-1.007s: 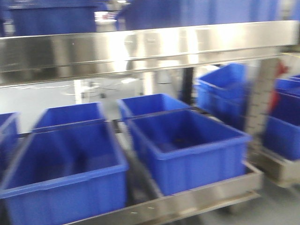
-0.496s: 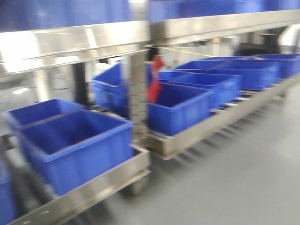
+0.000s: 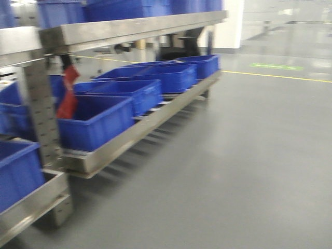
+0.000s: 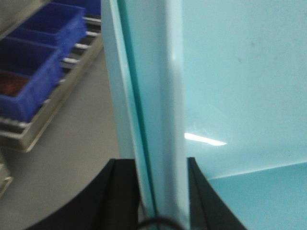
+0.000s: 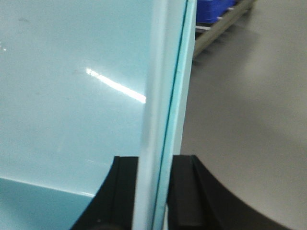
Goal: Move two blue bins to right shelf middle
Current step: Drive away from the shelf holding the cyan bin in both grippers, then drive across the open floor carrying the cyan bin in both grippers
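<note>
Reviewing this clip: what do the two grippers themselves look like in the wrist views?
Left gripper: two matte black fingers, flat inside, outer edges flaring in a curve towards the base; a thin dark cable loops between them at the bottom edge. Right gripper: the same black curved fingers. No markings show; the arms are out of frame.

Edges crop the pale bin (image 4: 230, 96); shelf bins (image 3: 98, 122) blurred
</note>
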`<state>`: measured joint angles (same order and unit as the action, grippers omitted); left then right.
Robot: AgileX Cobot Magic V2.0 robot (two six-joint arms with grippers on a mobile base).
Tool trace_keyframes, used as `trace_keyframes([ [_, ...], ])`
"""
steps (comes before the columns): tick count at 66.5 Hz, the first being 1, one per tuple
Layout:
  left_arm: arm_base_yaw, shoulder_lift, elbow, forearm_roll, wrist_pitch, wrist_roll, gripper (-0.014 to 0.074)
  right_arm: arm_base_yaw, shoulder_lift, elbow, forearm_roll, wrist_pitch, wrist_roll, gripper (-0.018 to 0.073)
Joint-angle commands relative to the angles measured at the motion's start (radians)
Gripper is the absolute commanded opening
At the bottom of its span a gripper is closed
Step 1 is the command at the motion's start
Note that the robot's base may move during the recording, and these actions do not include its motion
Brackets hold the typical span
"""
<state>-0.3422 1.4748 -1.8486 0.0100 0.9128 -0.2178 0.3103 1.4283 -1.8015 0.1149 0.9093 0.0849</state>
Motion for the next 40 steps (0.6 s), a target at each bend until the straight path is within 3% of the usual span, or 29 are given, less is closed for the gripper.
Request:
trace_keyframes([
  [1, -0.001, -0.024, -0.015, -0.024, -0.101, 0.007, -0.0111, 0.0, -0.016, -0.014, 0.018, -0.081, -0.018, -0.0154],
  [40, -0.001, -0.024, -0.015, -0.024, -0.101, 0.007, -0.0111, 0.0, -0.016, -0.014, 0.018, -0.081, -0.018, -0.0154],
])
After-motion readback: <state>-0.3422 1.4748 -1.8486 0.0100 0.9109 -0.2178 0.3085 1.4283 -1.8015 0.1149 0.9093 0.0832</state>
